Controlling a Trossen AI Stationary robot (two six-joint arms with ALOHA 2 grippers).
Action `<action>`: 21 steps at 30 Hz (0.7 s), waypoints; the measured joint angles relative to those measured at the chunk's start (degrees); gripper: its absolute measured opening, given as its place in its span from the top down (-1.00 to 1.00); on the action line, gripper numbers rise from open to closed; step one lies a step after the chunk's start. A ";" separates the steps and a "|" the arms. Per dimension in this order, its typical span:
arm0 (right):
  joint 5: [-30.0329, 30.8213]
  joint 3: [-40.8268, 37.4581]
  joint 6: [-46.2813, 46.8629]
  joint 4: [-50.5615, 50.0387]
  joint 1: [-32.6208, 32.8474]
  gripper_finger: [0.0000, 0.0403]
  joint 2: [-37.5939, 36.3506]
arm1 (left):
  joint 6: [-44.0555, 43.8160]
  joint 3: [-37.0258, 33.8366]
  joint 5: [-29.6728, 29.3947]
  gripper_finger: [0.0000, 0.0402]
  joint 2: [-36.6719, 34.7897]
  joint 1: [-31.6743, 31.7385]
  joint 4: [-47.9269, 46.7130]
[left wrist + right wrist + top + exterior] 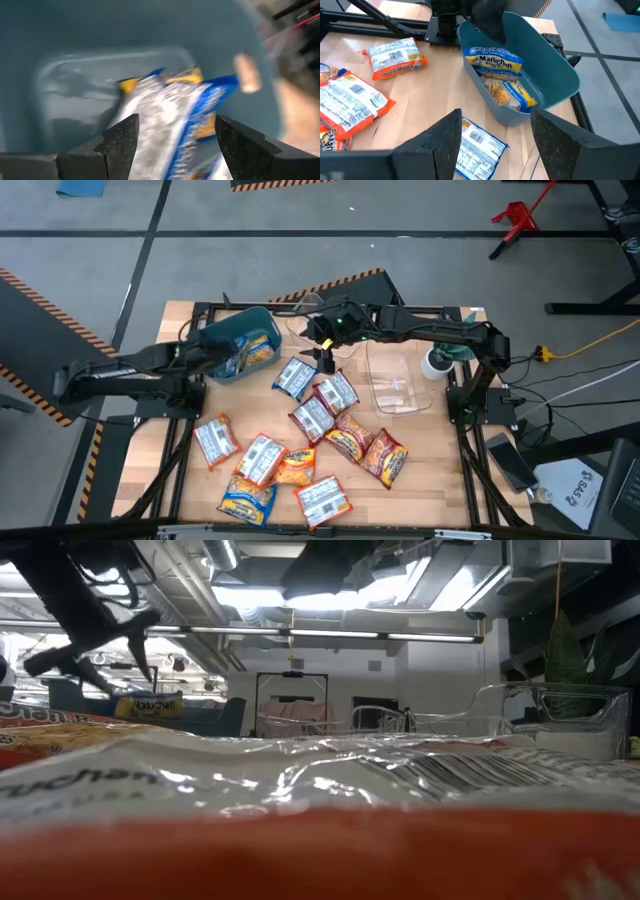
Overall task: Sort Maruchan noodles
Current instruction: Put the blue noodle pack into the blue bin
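Two blue-yellow packets point(492, 62) sit in the teal bin point(225, 332) as far as I can see. Left gripper point(172, 137) is over the bin, fingers apart, nothing clamped. Right gripper point(325, 352) hangs above the blue packet point(295, 377) near the bin, fingers apart, empty. Other packets point(300, 455) lie spread across the table point(430, 450).

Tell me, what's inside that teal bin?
The teal bin holds blue-yellow Maruchan noodle packets, at least two, one leaning on the other. The left gripper hangs over it, jaws open. The bin's floor under them is hidden.
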 joint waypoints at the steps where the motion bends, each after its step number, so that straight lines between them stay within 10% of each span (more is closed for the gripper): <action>1: 0.02 0.00 0.00 -0.17 0.00 -0.10 0.00 | 0.06 0.00 -0.68 -0.26 -1.29 0.00 1.45; 10: 0.46 -0.01 -0.02 -0.16 0.00 -0.10 0.00 | 23.00 0.19 -0.67 -0.17 -7.01 0.00 32.39; 21: 0.48 0.00 -0.02 -0.06 0.00 -0.10 0.02 | 17.32 0.04 10.83 0.13 11.97 0.13 31.02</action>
